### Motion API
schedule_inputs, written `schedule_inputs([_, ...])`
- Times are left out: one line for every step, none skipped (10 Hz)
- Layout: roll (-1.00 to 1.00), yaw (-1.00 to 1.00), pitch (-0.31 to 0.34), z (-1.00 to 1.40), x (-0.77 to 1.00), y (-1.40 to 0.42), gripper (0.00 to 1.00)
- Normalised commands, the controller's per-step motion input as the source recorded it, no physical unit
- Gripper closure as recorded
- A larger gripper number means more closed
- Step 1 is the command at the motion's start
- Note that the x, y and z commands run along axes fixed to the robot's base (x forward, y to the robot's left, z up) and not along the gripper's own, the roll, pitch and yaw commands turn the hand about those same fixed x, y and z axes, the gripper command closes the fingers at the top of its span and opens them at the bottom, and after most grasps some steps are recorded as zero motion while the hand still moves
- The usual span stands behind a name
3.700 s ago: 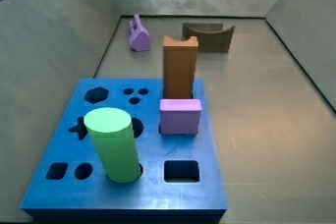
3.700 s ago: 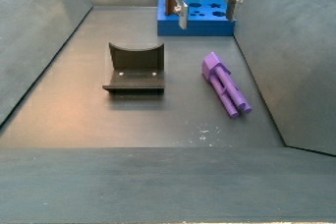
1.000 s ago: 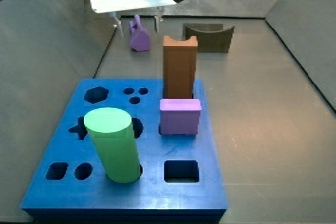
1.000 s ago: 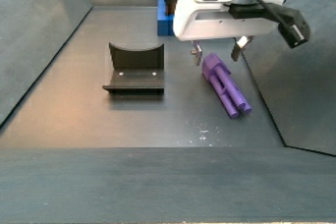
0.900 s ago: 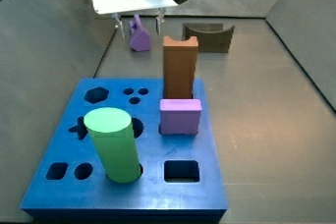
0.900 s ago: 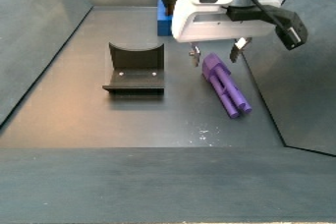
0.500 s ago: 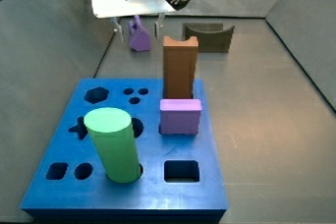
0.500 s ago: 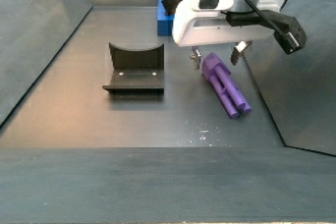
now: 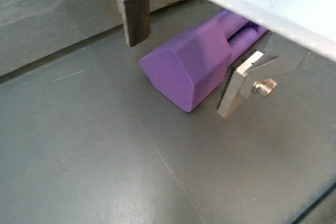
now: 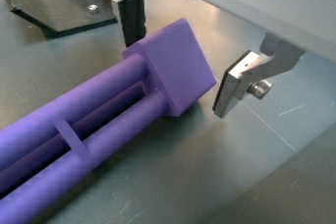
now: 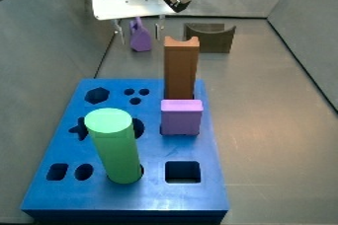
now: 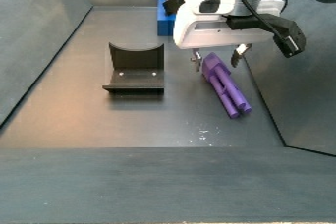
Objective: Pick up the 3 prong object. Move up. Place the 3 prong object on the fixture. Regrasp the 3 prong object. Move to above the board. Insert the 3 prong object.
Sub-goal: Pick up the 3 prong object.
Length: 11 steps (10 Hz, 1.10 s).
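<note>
The 3 prong object (image 10: 112, 110) lies flat on the floor, well apart from the fixture (image 12: 134, 70). The end effector (image 10: 182, 53) sits low over its block head with jaws spread wide, 1 finger on each side, not touching. The prongs run away from the end effector, across the closing line.

The pincer (image 11: 136, 19) is hanging low at the floor's far end, its fingers straddling the 3 prong object (image 11: 138, 37). The fixture (image 11: 209, 37) is sitting apart from it. The board (image 11: 79, 145) is filling the near edge, carrying a green cylinder (image 11: 114, 144), purple cube (image 11: 181, 116) and brown block (image 11: 180, 67).
</note>
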Motion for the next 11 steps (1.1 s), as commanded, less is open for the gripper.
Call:
schedule_inputs([0.08, 0.0, -0.056, -1.0, 0.0, 0.0, 0.0])
schedule_inputs([0.16, -0.03, -0.014, -0.51, 0.08, -0.1, 0.0])
schedule_inputs([0.02, 0.0, 0.0, 0.0, 0.0, 0.0, 0.0])
schedule_inputs([0.04, 0.0, 0.0, 0.0, 0.0, 0.0, 0.0])
schedule_inputs([0.02, 0.0, 0.0, 0.0, 0.0, 0.0, 0.0])
schedule_inputs([0.0, 0.0, 0.0, 0.0, 0.0, 0.0, 0.0])
schedule_inputs([0.0, 0.0, 0.0, 0.0, 0.0, 0.0, 1.0])
schedule_inputs([0.0, 0.0, 0.0, 0.0, 0.0, 0.0, 1.0])
schedule_inputs([0.0, 0.0, 0.0, 0.0, 0.0, 0.0, 1.0])
schedule_inputs([0.0, 0.0, 0.0, 0.0, 0.0, 0.0, 1.0])
schedule_inputs([0.0, 0.0, 0.0, 0.0, 0.0, 0.0, 1.0])
